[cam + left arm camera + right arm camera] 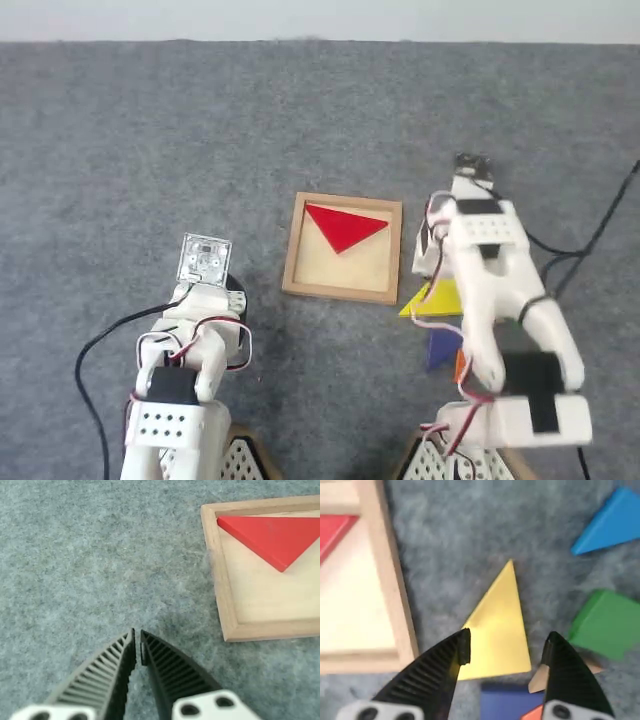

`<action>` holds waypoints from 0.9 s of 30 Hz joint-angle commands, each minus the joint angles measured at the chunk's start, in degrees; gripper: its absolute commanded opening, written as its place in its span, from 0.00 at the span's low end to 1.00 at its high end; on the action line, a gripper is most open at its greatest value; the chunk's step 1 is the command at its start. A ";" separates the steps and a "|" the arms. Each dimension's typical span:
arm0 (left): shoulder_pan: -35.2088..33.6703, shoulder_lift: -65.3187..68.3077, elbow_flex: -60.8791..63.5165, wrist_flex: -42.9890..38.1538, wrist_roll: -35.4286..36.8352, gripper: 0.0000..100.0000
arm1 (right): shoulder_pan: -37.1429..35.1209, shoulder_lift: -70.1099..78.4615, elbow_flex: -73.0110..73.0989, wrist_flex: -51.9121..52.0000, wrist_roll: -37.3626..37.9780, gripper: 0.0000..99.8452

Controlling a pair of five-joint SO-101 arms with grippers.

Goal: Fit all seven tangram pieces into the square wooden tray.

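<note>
The square wooden tray [292, 246] is sitting mid-desk on the grey felt [150, 150], with a red triangle [343, 228] lying inside it against the far rim. The right pincer [507, 642] is hanging with its fingers spread apart directly over a yellow triangle [497, 635], which is lying flat on the felt just outside the tray's right side; whether the tips are touching the piece cannot be told. Near it are lying a dark blue piece [505, 702], a green piece [605, 622] and a light blue triangle [612, 522]. The left pincer [137, 635] is hovering with fingers together, gripping nothing, over bare felt near the tray's left side.
</note>
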 commanded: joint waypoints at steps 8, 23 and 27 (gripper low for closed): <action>-0.18 -0.79 -0.48 0.44 0.26 0.02 | -4.79 12.09 -1.58 -1.10 4.04 0.29; -0.18 -0.79 -0.48 0.44 0.26 0.02 | -4.53 19.82 -11.60 3.12 2.37 0.13; -0.18 -0.79 -0.48 0.44 0.26 0.02 | -3.47 16.48 -11.25 0.40 2.46 0.06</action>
